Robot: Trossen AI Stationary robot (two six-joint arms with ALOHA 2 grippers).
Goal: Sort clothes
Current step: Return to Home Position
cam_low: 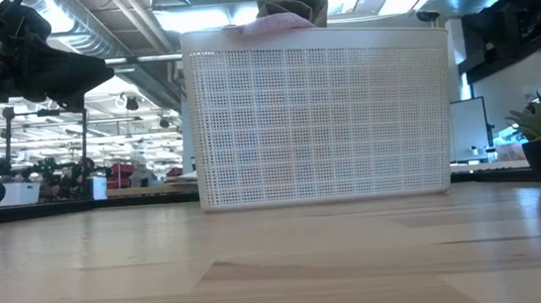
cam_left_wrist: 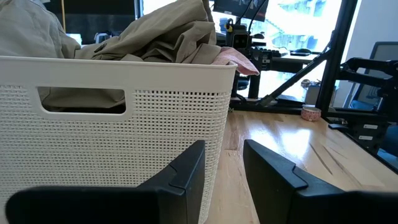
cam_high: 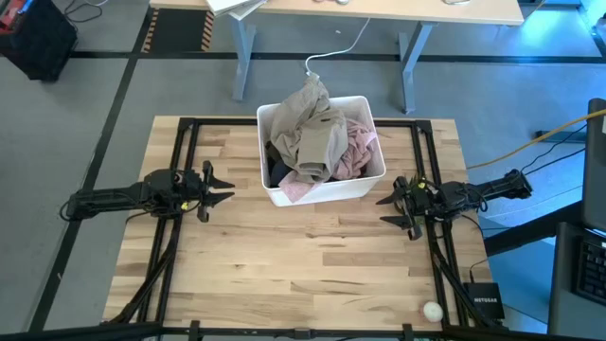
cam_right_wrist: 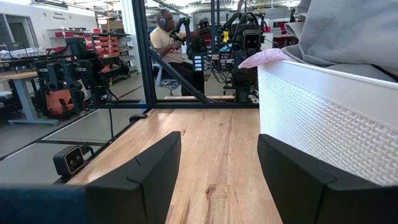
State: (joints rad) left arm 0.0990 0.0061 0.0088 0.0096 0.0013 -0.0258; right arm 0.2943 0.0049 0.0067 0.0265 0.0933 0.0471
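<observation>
Left gripper [cam_high: 225, 189] hovering at table's 9 o'clock, fingers parted, grasping nothing. Clothes [cam_high: 317, 142] lying heaped in white bin [cam_high: 327, 192] at 12 o'clock, khaki-beige garment [cam_high: 308, 133] topmost, pale pink garment [cam_high: 352, 152] beside it. Right gripper [cam_high: 386, 210] waiting at 3 o'clock, fingers spread wide, empty. You're finding both grippers roughly equally near; bin wall is standing between fingers and fabric.

A white perforated rectangular plastic bin [cam_high: 322, 189] stands at the far middle of a pale wooden butcher-block counter [cam_high: 312, 275]. A small white ball [cam_high: 433, 310] lies at the counter's near right corner, beside a flat black box [cam_high: 486, 304]. Beyond, a seated person wearing headphones [cam_right_wrist: 166, 38] works in the room.
</observation>
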